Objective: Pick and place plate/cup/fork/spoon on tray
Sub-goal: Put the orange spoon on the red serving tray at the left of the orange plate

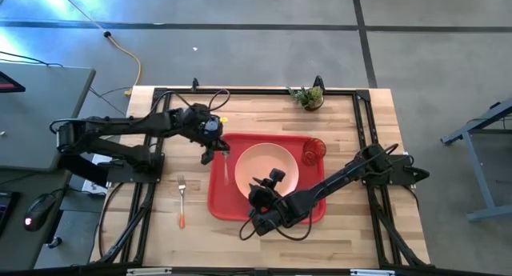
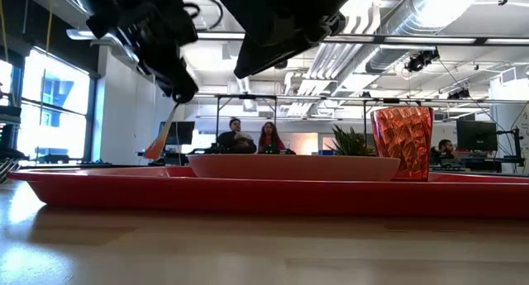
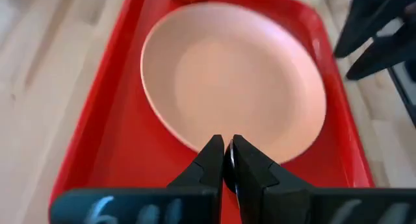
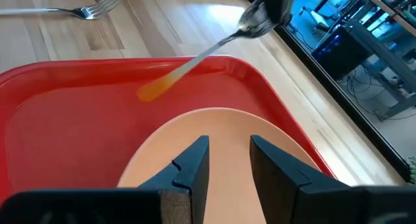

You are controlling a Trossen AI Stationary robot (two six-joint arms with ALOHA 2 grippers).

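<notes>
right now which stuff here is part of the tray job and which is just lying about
Part of the job:
- tray
- plate, on the tray
- cup, on the tray
- spoon, held by the left tool over the tray
- fork, on the table left of the tray

Lying about:
- potted plant

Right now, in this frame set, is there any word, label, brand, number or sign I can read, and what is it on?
No text reads clearly in any view.
Left wrist view: pale marks on the dark bar below the left gripper, too blurred to read.
Bright red rectangular tray, round peach-pink plate, translucent red-orange cup, orange-handled metal spoon and fork: no print visible.
</notes>
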